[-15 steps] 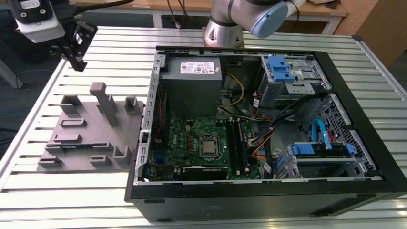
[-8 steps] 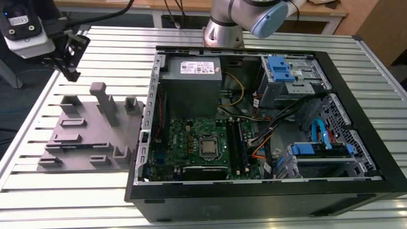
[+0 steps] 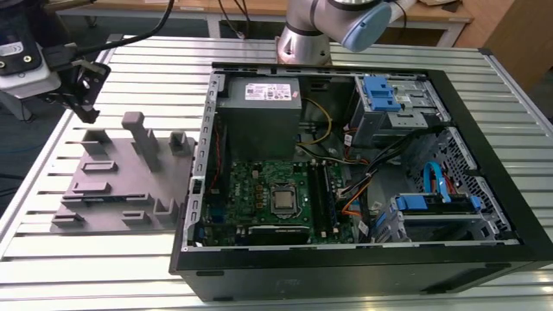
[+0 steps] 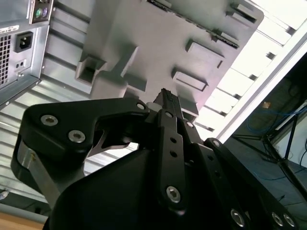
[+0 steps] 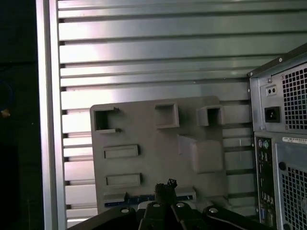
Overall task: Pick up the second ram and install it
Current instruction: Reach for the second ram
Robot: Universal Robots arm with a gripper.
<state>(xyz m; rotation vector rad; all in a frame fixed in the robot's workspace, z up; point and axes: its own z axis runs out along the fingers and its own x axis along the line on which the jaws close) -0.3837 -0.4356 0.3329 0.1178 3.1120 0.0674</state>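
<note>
Black gripper point(image 3: 87, 115), upper left of the exterior view, pinched shut, empty, above a matte grey moulded tray point(image 3: 121, 175). Slim dark-blue memory stick point(image 5: 134, 201) slotted at the tray's edge.

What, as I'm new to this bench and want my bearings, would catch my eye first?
The open computer case lying on the slatted table stands out first, its green motherboard bare. On the exterior view's left sits a grey fixture tray with the end effector hanging above it; in the first wrist view a thin dark blue strip, seemingly the second ram, lies in a tray slot near the end effector.
</note>
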